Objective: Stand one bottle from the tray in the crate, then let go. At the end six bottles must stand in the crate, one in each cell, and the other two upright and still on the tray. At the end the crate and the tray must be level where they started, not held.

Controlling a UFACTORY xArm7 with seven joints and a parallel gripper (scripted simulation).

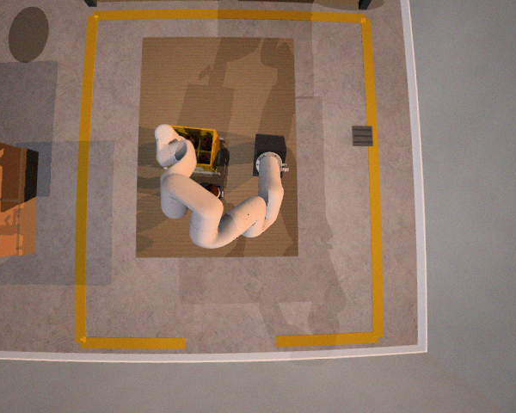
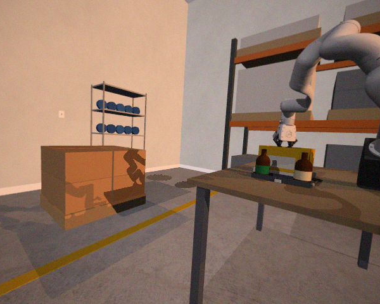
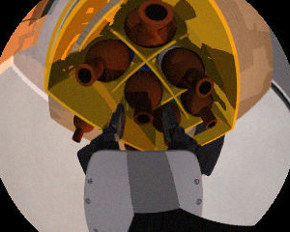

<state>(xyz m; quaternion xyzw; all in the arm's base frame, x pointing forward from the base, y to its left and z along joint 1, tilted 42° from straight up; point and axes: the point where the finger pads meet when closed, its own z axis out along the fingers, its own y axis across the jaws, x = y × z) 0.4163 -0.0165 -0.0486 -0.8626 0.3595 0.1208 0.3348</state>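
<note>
The yellow crate (image 3: pixel 68 97) (image 2: pixel 275 151) (image 1: pixel 215 146) stands on the table, and brown bottles stand in its cells. My gripper (image 3: pixel 143 110) (image 2: pixel 285 144) hangs just over the crate's near cell. Its fingers are open on either side of the neck of a brown bottle (image 3: pixel 144 92) that stands in that cell, with a small gap at each finger. Other bottles (image 3: pixel 152 21) (image 3: pixel 106 61) (image 3: pixel 184 68) fill neighbouring cells. In the side view a green-labelled bottle (image 2: pixel 262 161) and a white-labelled bottle (image 2: pixel 303 167) stand upright on the dark tray (image 2: pixel 282 178) in front of the crate.
The wooden table (image 2: pixel 314 199) carries the black robot base (image 2: pixel 373 170) at the right. Orange shelving (image 2: pixel 268 52) stands behind it. A large cardboard box (image 2: pixel 92 177) sits on the floor to the left. My arm covers much of the crate from above.
</note>
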